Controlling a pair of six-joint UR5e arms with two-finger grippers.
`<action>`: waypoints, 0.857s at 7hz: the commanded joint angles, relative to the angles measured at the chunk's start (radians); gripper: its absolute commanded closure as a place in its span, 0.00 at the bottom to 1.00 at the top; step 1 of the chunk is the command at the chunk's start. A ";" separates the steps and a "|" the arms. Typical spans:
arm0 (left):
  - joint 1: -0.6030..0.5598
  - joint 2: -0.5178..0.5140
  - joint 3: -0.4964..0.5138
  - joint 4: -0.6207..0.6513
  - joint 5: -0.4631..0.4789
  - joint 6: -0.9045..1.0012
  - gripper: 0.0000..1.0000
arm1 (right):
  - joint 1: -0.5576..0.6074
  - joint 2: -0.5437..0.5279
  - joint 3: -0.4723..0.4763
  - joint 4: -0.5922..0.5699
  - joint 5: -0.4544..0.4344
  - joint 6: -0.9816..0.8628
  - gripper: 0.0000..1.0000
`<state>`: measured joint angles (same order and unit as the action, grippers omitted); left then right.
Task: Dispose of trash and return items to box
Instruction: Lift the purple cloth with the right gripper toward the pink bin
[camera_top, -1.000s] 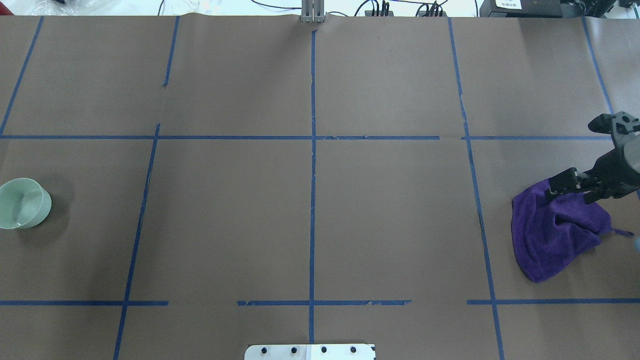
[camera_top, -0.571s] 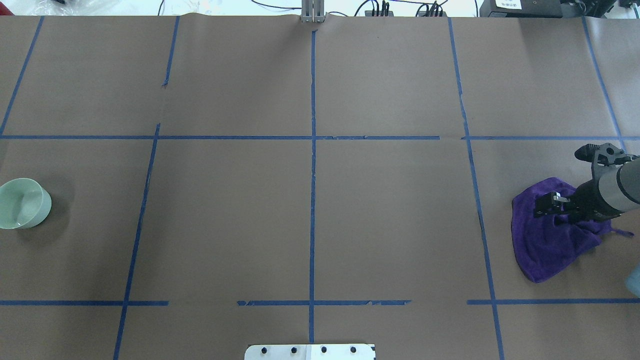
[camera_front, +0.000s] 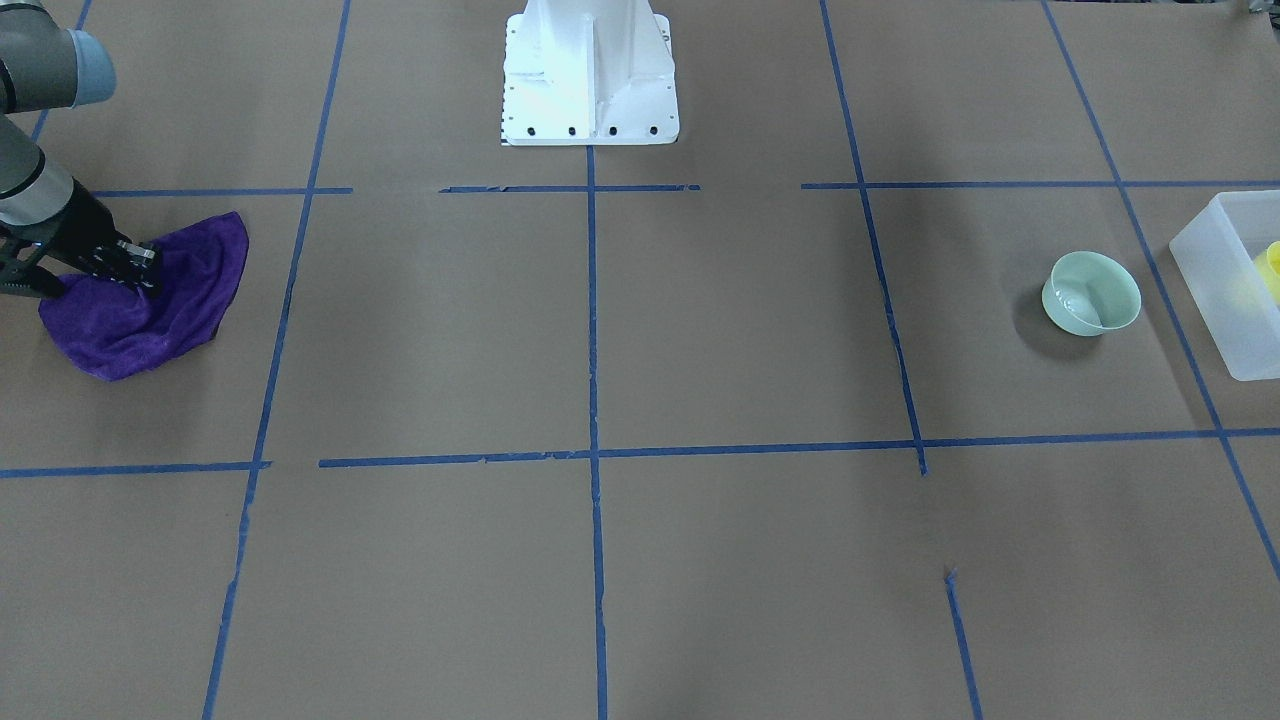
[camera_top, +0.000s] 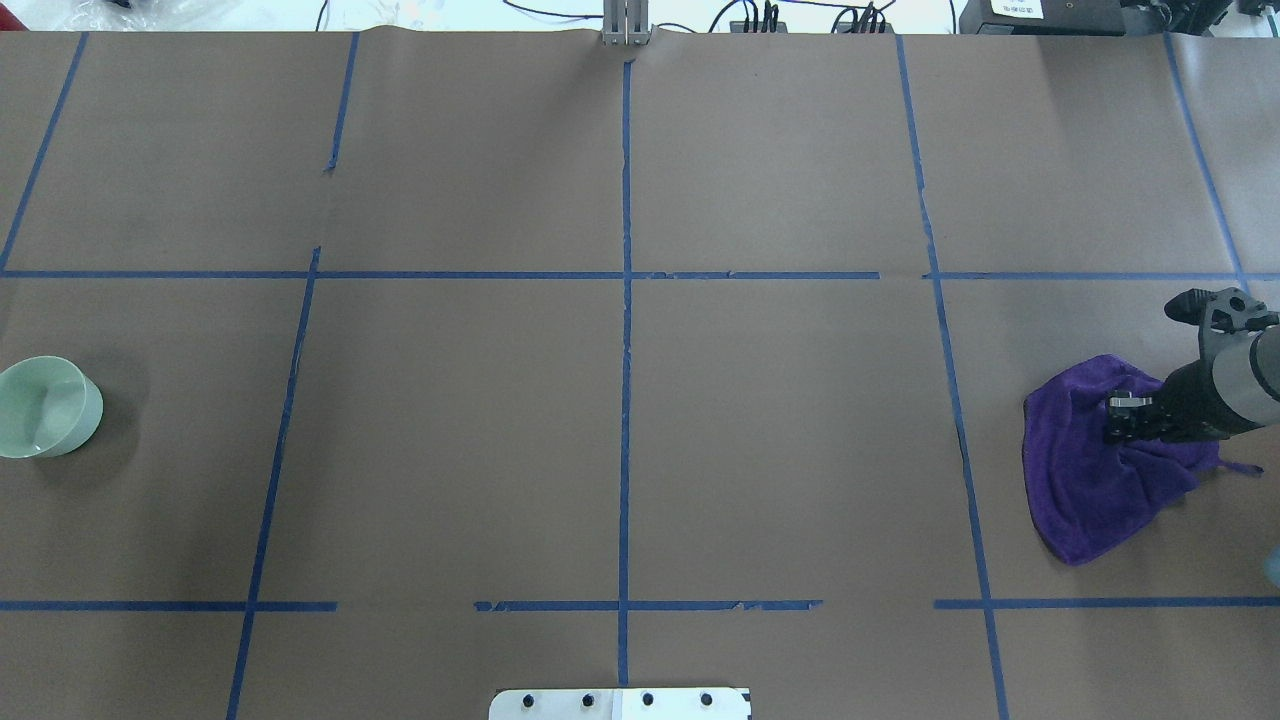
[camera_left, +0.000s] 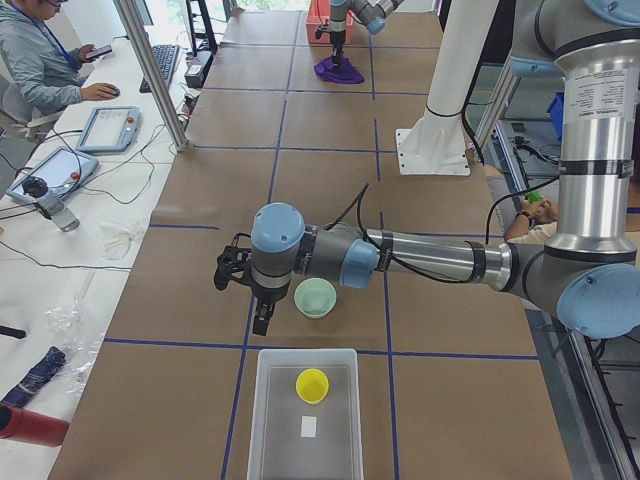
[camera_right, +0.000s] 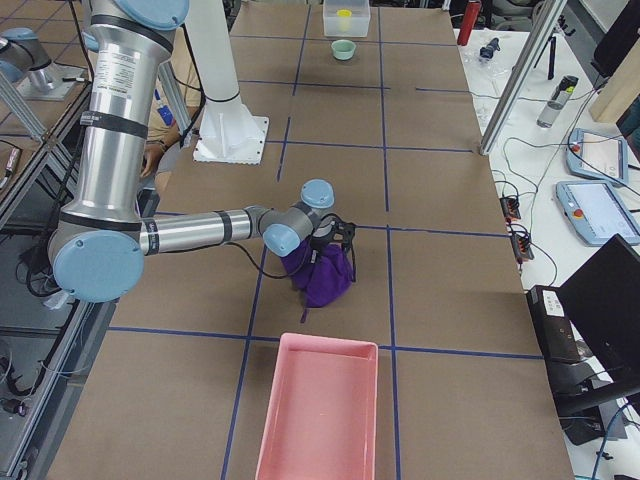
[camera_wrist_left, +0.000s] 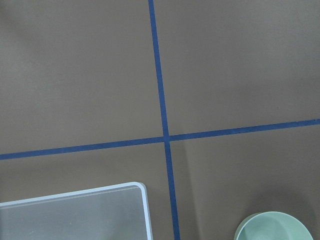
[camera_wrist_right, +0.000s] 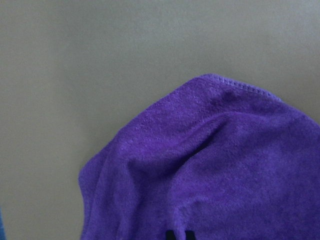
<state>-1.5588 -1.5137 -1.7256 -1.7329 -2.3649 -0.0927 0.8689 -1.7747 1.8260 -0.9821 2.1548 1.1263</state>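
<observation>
A purple cloth (camera_top: 1090, 490) lies crumpled at the table's right end. My right gripper (camera_top: 1122, 420) is down on its top and shut, pinching a fold; the right wrist view shows the cloth (camera_wrist_right: 210, 165) bunched at the fingertips. The yellow cup (camera_left: 312, 385) stands inside the frosted box (camera_left: 258, 410) at the table's left end, past the overhead view's edge. A pale green bowl (camera_top: 45, 405) sits beside the box. My left gripper (camera_left: 250, 295) hovers near the bowl (camera_left: 316, 297) and shows only in the exterior left view; I cannot tell if it is open.
A pink tray (camera_right: 330, 342) sits just beyond the cloth (camera_right: 325, 278) at the right end. Blue tape lines cross the brown paper. The robot's white base (camera_front: 590, 70) stands at the middle of the near edge. A person sits at a desk beside the table.
My right gripper has come down onto the purple cloth and its fingers have closed on it. The bowl has not moved.
</observation>
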 joint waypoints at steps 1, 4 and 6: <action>0.065 0.004 0.043 -0.078 -0.005 -0.060 0.01 | 0.245 -0.003 0.070 -0.003 0.179 -0.038 1.00; 0.147 0.009 0.108 -0.186 -0.004 -0.106 0.01 | 0.609 -0.005 0.091 -0.009 0.372 -0.160 1.00; 0.238 0.009 0.148 -0.325 -0.001 -0.270 0.01 | 0.782 -0.026 0.085 -0.219 0.372 -0.564 1.00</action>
<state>-1.3690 -1.5047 -1.6074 -1.9779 -2.3666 -0.2808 1.5316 -1.7928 1.9122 -1.0586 2.5226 0.8208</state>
